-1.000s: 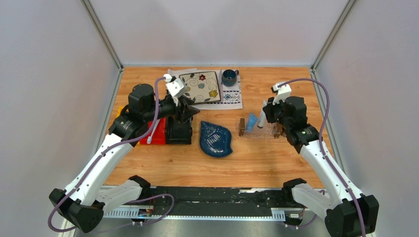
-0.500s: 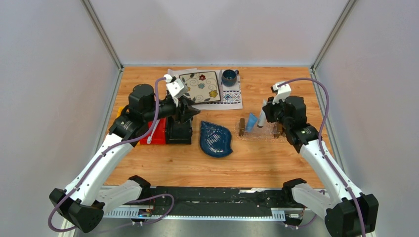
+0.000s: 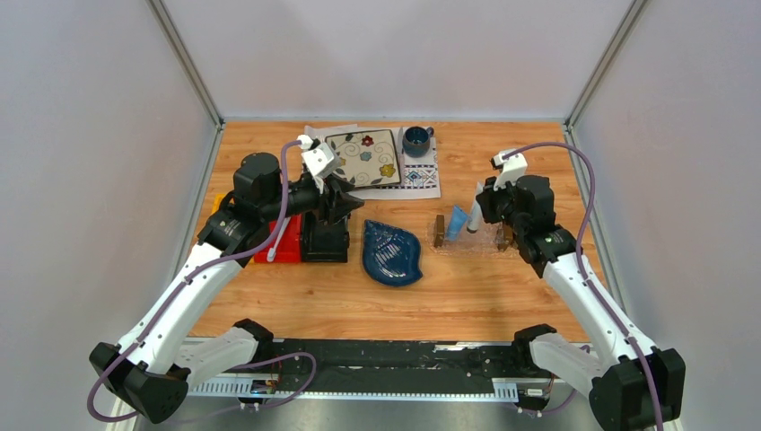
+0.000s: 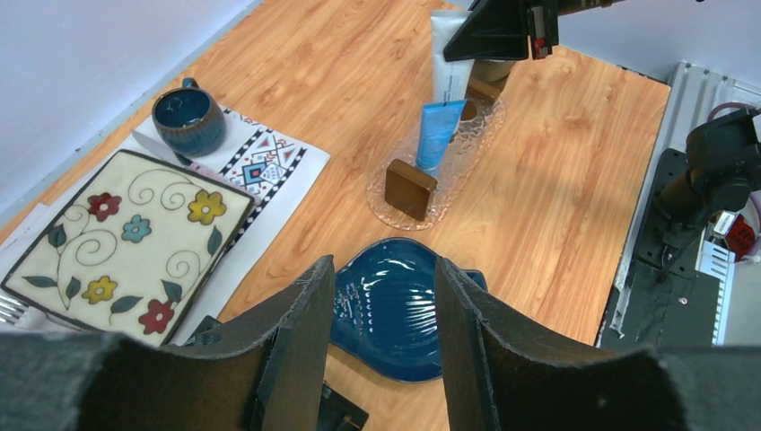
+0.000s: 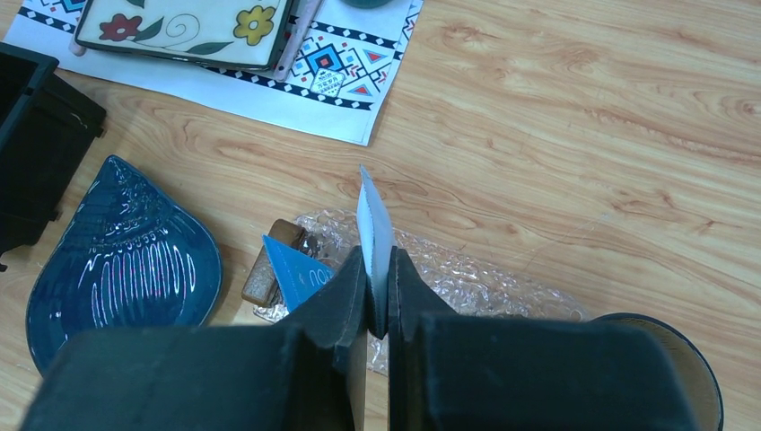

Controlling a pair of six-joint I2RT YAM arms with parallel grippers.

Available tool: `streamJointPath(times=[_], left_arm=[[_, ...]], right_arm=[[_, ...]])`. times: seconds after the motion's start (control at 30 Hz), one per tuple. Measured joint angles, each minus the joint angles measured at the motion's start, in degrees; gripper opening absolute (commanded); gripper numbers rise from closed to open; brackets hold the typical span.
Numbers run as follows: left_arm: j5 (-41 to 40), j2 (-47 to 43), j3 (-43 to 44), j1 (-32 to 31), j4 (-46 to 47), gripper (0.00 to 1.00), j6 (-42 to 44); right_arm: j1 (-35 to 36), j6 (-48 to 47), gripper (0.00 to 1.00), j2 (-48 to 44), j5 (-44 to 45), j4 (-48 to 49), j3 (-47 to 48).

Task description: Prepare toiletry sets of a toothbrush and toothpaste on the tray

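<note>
Pinching a white-grey soft tapered toothpaste tube (image 5: 371, 224) between the pressed-together fingers of the right gripper (image 5: 378, 301), gripped near its upper end and hung roughly upright over a clear rectangular plastic tray (image 3: 489, 242) with a dark brown wooden block (image 4: 411, 189) at each short end. Impossible to tell whether touching the tray floor or hanging just clear of it at the lower end. Just beside it, inside the same tray: a light blue toothpaste tube (image 4: 435, 135), tilted, wide end up and narrow end down by the block on the tray's left end. On the other side, spread apart with nothing between the fingers: the left gripper (image 4: 381, 278), hovering above a black plastic bin (image 3: 325, 241). Well apart from the tray, at the left of the light wooden table (image 3: 502, 153): a slim pale toothbrush (image 3: 275, 245), lying lengthwise in a red bin (image 3: 289, 251) set against the black bin's left side, partly hidden under the left arm. Between the black bin and the tray: a dark blue leaf-shaped dish (image 3: 392, 253), touching neither. Toward the far edge: a cream square plate with painted flowers (image 3: 363, 157) resting on a white patterned mat (image 3: 420, 177), with a dark blue mug (image 3: 416, 140) just beside the plate on that mat.
</note>
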Motion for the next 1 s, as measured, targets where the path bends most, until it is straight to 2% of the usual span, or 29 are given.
streamJointPath(times=[1.0], left_arm=[[0.11, 0.00, -0.33, 0.22, 0.22, 0.53, 0.00]], right_arm=[[-0.09, -0.39, 0.00, 0.96, 0.42, 0.52, -0.98]])
